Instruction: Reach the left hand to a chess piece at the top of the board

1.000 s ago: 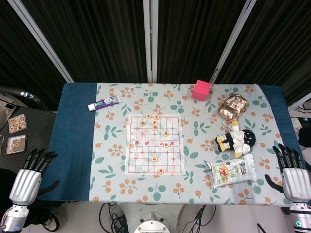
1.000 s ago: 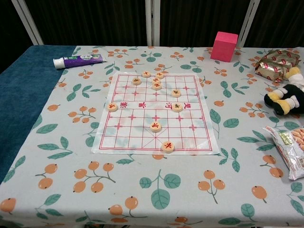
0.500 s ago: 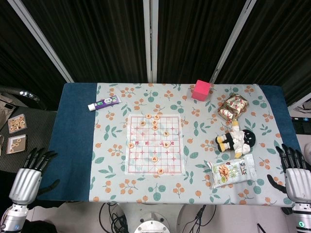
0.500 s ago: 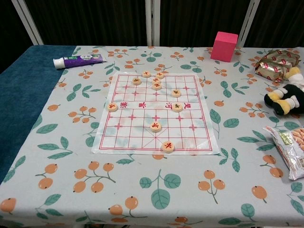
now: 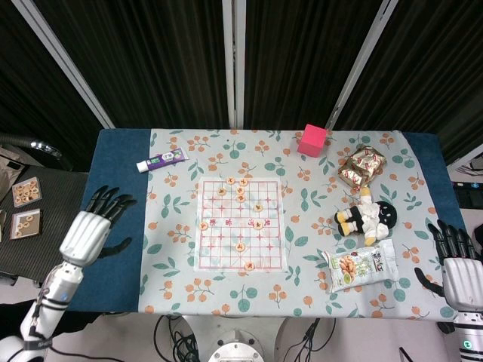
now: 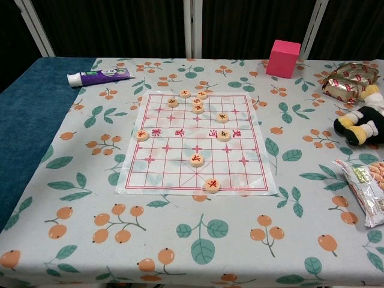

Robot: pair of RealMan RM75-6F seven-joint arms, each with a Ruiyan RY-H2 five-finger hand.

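Note:
A paper chess board (image 5: 241, 224) (image 6: 196, 141) lies in the middle of the table. Several round wooden pieces sit on it. At its top edge are a piece at the left (image 5: 231, 180) (image 6: 185, 93) and one beside it (image 5: 244, 181) (image 6: 202, 95). My left hand (image 5: 90, 228) hovers open over the blue cloth at the table's left edge, fingers spread, well left of the board. My right hand (image 5: 456, 269) is open at the table's right front corner, holding nothing. Neither hand shows in the chest view.
A toothpaste tube (image 5: 161, 159) (image 6: 99, 76) lies at the back left. A pink cube (image 5: 312, 140) (image 6: 282, 58), wrapped snacks (image 5: 361, 166), a plush toy (image 5: 367, 216) and a snack bag (image 5: 358, 265) occupy the right side.
My left hand has come from beside the table's left edge and moved up and right over the blue cloth. The right hand has barely moved.

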